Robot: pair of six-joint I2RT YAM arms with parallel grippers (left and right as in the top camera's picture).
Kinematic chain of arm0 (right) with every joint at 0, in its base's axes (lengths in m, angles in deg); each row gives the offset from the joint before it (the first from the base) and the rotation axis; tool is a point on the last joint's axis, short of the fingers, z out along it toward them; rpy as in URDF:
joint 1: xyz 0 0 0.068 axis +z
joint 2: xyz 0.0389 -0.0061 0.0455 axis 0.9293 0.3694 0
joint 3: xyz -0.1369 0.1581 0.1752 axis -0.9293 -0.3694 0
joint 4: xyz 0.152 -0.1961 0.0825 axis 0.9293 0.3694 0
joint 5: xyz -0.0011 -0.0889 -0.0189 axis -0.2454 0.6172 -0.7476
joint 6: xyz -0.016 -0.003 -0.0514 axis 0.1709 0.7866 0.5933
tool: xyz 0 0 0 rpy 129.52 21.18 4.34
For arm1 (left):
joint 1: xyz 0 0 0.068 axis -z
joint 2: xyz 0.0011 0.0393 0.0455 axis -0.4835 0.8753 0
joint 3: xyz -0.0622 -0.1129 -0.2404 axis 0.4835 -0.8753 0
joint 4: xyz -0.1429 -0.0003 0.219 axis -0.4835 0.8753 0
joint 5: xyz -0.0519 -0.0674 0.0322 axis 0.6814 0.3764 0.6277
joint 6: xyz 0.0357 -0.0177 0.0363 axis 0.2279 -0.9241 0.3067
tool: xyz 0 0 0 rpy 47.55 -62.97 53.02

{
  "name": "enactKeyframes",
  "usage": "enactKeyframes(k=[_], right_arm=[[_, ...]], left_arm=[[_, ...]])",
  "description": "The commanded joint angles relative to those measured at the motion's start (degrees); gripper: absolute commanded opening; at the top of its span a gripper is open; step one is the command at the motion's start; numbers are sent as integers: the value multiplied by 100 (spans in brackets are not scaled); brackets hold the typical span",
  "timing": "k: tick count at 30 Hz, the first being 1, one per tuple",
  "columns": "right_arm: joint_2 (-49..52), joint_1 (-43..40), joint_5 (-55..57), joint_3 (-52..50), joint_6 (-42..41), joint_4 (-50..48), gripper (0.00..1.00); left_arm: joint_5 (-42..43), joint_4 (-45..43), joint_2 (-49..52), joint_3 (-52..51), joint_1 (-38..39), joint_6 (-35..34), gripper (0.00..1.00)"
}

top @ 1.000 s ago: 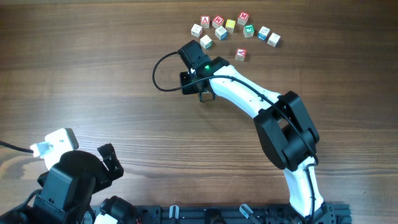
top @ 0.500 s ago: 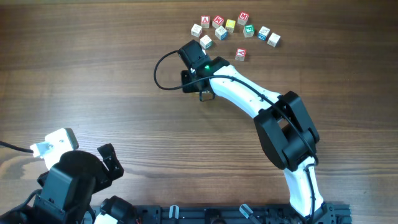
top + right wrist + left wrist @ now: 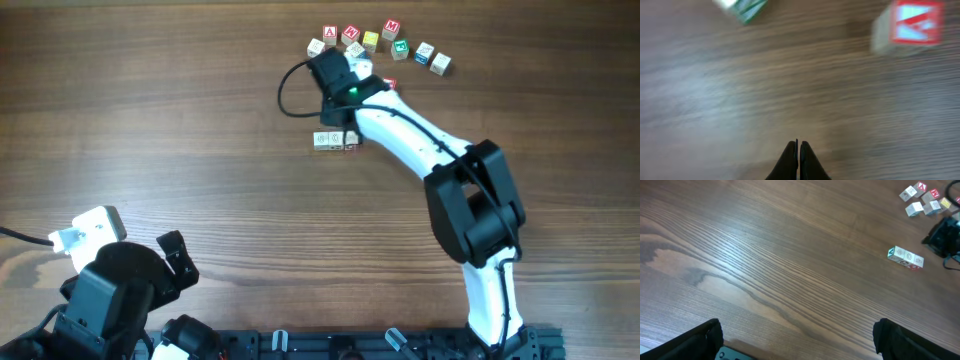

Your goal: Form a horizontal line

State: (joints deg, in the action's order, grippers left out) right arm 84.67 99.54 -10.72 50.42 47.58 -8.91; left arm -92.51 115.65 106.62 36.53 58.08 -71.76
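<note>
Wood-grain table (image 3: 150, 120), the horizontal line (image 3: 335, 140) toward its far edge, loose cubes (image 3: 380, 45) beyond. Blurry, but right gripper (image 3: 798, 150) pressed together; left gripper (image 3: 797, 332) looks spread, fingers cropped.

The white right arm (image 3: 400, 125) has black joints (image 3: 475, 205), black hand (image 3: 798, 146), looping cable (image 3: 281, 100), green light (image 3: 352, 95).

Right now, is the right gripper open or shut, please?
Shut: on the right gripper the tips meet, with nothing between them.
</note>
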Motion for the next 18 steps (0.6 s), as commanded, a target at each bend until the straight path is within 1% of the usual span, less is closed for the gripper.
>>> enactKeyframes(k=[1,4,7,9,15,18], right_arm=[[-210,-354,199,127,-619,310,5],[-208,-442,-136,122,-656,651,4],[-197,-442,-778,33,-654,723,4],[-197,-442,-1014,-24,-651,796,5],[-197,-442,-1097,-28,-610,1244,4],[-197,-442,-1357,-28,-592,1340,5]], left_arm=[[-74,-13,-15,-11,-20,-70,100],[-74,-13,-15,-11,-20,-70,100],[-74,-13,-15,-11,-20,-70,100],[-74,-13,-15,-11,-20,-70,100],[-74,-13,-15,-11,-22,-70,100],[-74,-13,-15,-11,-20,-70,100]])
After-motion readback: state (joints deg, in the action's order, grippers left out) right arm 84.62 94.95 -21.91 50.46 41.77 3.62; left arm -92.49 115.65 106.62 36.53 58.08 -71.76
